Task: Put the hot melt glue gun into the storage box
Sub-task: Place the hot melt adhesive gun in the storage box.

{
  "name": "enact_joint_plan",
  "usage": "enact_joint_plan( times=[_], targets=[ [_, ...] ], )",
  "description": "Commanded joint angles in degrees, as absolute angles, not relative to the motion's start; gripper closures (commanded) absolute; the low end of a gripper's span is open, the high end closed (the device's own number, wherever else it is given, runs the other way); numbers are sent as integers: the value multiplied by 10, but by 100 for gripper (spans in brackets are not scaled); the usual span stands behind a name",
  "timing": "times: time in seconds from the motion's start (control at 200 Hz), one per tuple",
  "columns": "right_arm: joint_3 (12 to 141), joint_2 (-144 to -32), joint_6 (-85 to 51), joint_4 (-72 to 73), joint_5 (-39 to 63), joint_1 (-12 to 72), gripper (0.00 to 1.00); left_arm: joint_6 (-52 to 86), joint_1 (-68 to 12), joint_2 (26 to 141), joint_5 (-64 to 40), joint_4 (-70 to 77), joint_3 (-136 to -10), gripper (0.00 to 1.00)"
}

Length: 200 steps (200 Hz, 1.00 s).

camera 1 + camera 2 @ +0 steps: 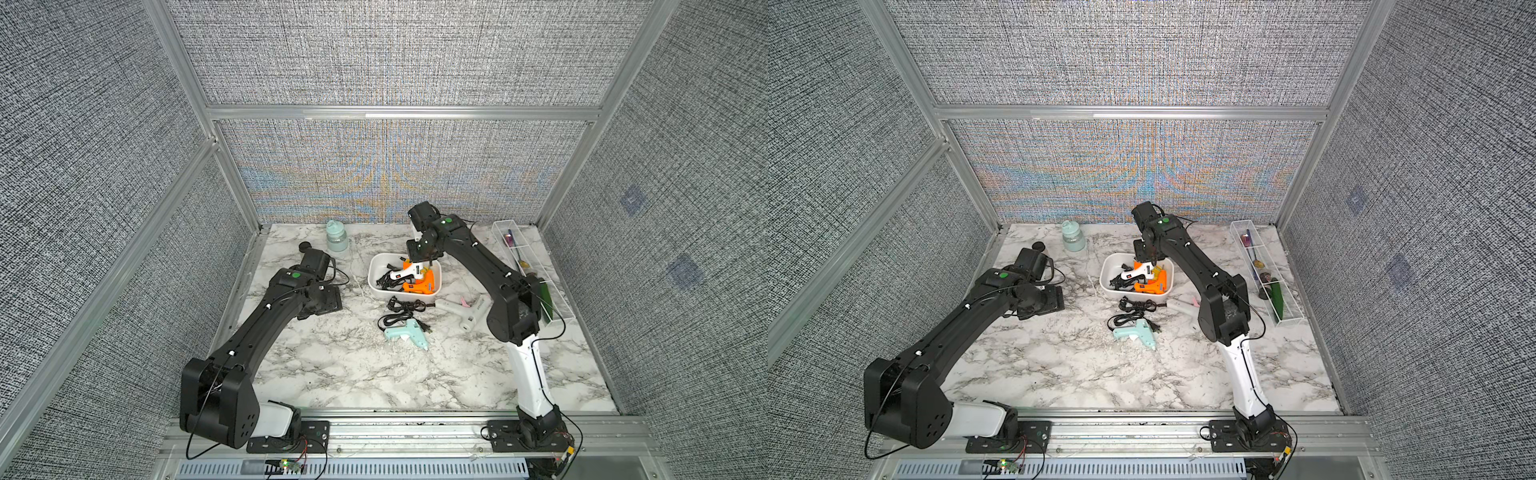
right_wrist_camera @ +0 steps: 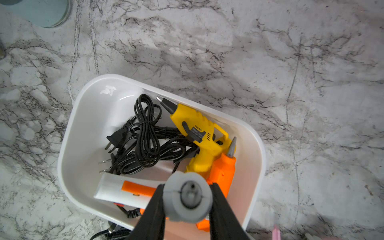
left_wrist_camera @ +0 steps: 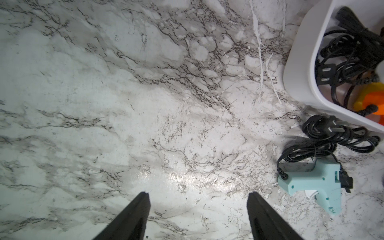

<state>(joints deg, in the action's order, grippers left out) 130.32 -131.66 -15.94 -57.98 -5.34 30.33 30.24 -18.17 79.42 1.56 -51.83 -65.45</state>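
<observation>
Nearest me runs the aluminium rail (image 1: 415,432) that carries both my arm bases. Beyond it lies the table (image 1: 332,374), white marble pattern with grey veins, glossy and flecked in the left wrist view; grey woven wall panels (image 1: 395,62) in aluminium frames close it in on three sides.

My left claw (image 3: 198,193) hangs spread and empty over bare table on my left. Toward the middle a mint glue gun (image 1: 405,334) lies flat, its barrel running from far left to near right, nozzle at the near right end; coiled cords (image 1: 401,311) lie just beyond it; to their right lies a pale glue gun (image 1: 465,309) with a pink trigger, partly hidden by my right arm.

Farther on sits the storage box (image 1: 374,274), holding a yellow glue gun (image 2: 199,133), an orange glue gun (image 2: 223,172) and a cord tangle (image 2: 145,135). My right claw (image 2: 187,187) pinches the white glue gun (image 2: 112,188) by the grey nozzle end of its barrel, inside the box's outline and above the orange one; whether it rests on anything I cannot tell. Its barrel runs along my wrist camera's line of sight, nozzle toward me, back end hidden; its handle sticks out to my left across the box, orange trigger on the far side.

A clear divided tray (image 1: 536,266) runs along the right edge; a pale green jar (image 1: 336,237) stands by the far wall.
</observation>
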Motion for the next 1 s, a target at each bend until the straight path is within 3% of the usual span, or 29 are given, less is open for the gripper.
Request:
enact_joint_plan(
  times=[0.0, 0.44, 0.761, 0.996],
  targets=[
    [1314, -1335, -171, -626, -38, 305, 94, 302, -181, 790, 25, -529, -655, 21],
    [1171, -1248, -246, -610, -26, 301, 93, 303, -181, 795, 24, -523, -653, 21],
    [1230, -1250, -266, -656, 11, 284, 92, 304, -181, 793, 25, -519, -645, 21],
    [1107, -1238, -274, -628, 46, 274, 92, 302, -181, 792, 28, -518, -641, 21]
  ],
)
